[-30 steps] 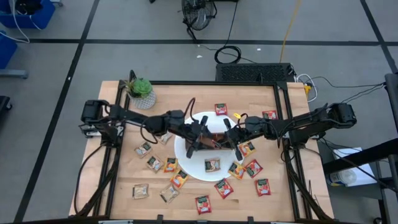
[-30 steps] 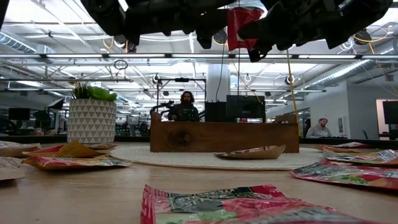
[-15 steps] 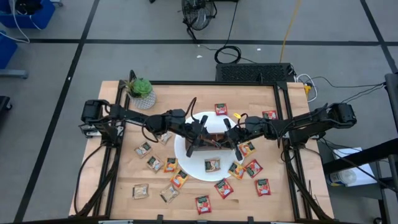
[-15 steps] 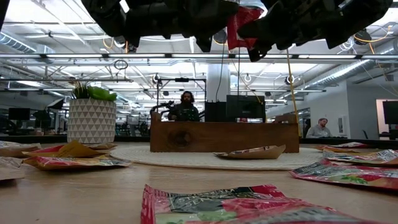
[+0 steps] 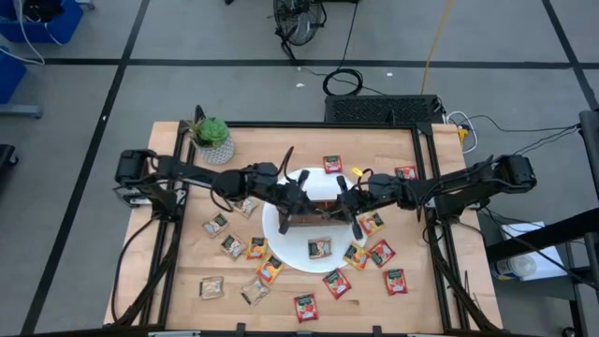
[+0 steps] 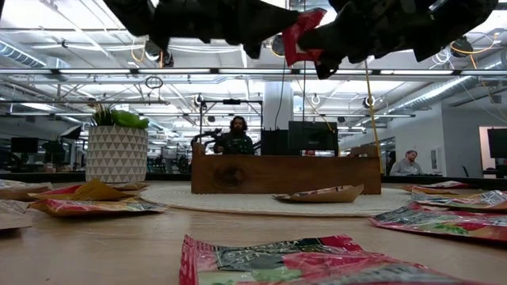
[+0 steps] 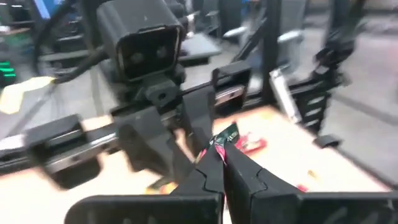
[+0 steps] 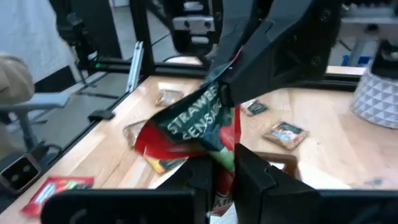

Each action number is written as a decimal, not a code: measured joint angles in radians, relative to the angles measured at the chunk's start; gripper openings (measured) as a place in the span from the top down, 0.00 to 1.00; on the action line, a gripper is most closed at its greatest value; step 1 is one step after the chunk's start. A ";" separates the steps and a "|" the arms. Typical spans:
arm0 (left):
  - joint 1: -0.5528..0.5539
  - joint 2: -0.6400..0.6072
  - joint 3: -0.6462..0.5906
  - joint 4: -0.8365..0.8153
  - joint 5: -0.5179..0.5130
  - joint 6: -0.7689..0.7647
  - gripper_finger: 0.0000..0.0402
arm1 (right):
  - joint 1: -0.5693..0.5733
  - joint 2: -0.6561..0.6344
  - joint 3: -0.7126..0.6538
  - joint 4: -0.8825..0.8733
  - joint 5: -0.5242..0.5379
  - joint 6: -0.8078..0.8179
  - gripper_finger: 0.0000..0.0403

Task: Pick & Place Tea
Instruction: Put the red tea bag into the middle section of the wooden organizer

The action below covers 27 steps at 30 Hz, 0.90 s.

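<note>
One red tea sachet (image 8: 199,134) above wooden tray (image 5: 314,211), pinched by both left gripper (image 5: 301,201) and right gripper (image 5: 344,201); one more sachet (image 5: 320,248) on white plate (image 5: 285,245) beside tray.

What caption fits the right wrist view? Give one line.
Both grippers, right and left, pinch one red strawberry tea sachet above the table.
</note>
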<state>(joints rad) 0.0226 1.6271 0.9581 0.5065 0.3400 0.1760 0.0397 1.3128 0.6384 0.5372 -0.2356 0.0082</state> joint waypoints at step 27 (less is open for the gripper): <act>-0.103 -0.254 -0.274 -0.104 -0.456 -0.116 1.00 | 0.002 0.001 -0.081 0.097 0.186 0.058 0.89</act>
<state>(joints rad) -0.0807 1.3729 0.6842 0.4025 -0.1160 0.0602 0.0414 1.3136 0.5569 0.6340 -0.0501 0.0666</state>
